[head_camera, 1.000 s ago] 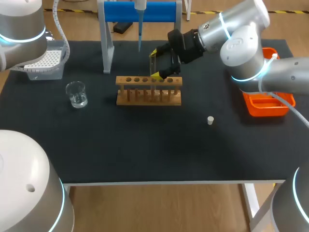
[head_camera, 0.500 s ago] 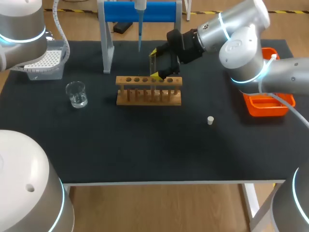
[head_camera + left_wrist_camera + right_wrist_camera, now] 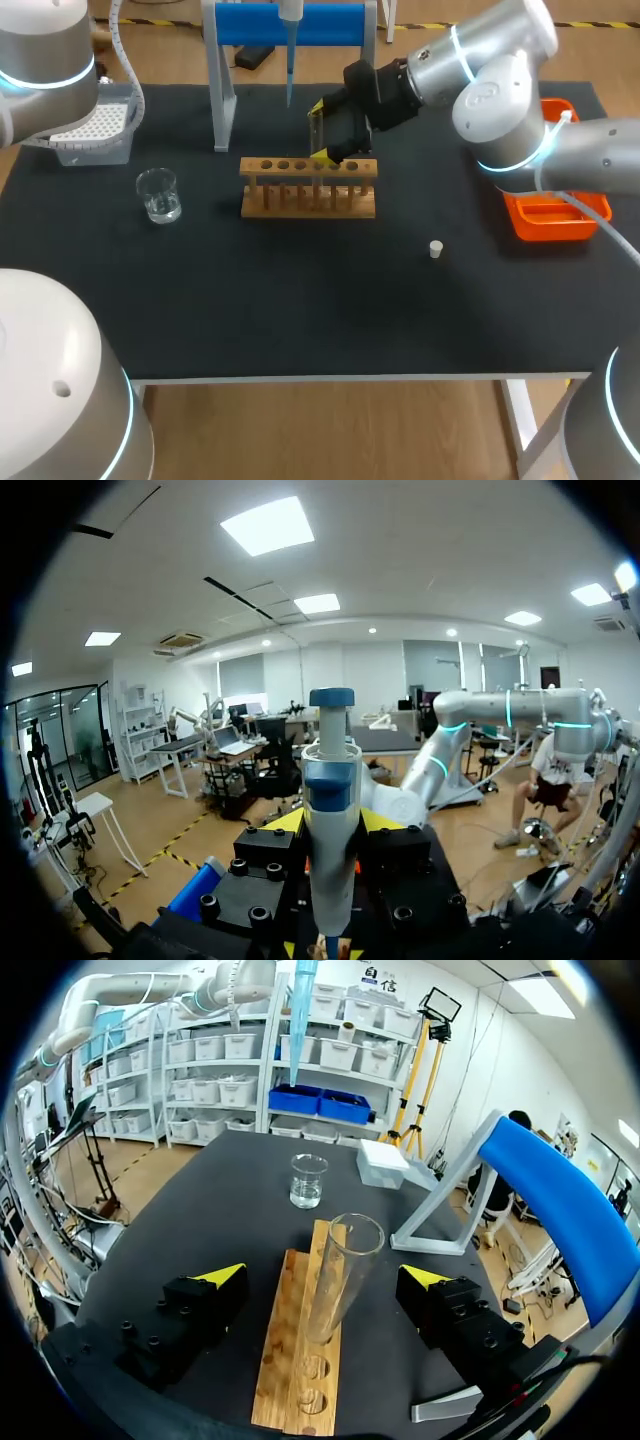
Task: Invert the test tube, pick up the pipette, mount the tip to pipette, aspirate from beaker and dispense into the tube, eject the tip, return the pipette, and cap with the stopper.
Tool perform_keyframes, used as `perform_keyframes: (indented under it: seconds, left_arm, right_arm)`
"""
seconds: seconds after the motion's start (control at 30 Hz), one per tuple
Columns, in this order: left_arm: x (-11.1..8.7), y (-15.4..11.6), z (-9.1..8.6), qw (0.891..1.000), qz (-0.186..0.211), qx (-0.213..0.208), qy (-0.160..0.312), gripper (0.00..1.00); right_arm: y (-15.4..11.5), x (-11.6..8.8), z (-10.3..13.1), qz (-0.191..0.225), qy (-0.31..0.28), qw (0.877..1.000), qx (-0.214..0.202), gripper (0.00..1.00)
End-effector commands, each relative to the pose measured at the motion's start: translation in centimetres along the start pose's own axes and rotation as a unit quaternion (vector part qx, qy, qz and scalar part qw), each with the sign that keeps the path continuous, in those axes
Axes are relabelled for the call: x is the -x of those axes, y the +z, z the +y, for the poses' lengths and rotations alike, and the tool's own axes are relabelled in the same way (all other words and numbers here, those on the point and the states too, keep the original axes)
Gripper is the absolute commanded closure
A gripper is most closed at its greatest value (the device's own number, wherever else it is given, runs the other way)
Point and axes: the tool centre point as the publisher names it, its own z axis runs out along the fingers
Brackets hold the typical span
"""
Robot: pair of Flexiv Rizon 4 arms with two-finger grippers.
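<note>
Still at the rack (image 3: 292, 1360), right gripper (image 3: 322, 1276) is seen jaws wide — test tube (image 3: 345, 1255) left upright, inversion judged done; pipette (image 3: 328, 770) clamped in left gripper (image 3: 330, 822).

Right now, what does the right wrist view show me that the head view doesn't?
Right wrist only: clear gaps between the test tube, mouth up in the rack, and both fingers of the right gripper. Head only: the stopper and the orange tray. Both: rack, beaker, tip box, pipette.
</note>
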Motion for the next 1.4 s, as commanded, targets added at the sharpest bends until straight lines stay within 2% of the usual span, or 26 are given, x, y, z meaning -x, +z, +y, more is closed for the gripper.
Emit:
perform_keyframes:
  seconds: [0.03,0.43,0.9,1.4]
  left_arm:
    - [0.1,-0.1,-0.1,1.000,0.002,0.002,-0.001,1.00]
    - [0.1,-0.1,-0.1,1.000,0.002,0.002,-0.001,1.00]
    - [0.6,2.1,-0.9,1.000,0.016,-0.001,-0.003,1.00]
    - [1.1,3.5,-0.3,1.000,0.026,-0.014,-0.009,1.00]
  right_arm:
    - [-0.1,0.0,0.0,0.001,0.000,1.000,-0.002,0.00]
    - [-0.1,0.0,0.0,0.001,0.000,1.000,-0.002,0.00]
    - [-0.1,0.0,0.0,0.001,0.000,1.000,-0.002,0.00]
    - [-0.1,0.0,0.0,0.001,0.000,1.000,-0.002,0.00]
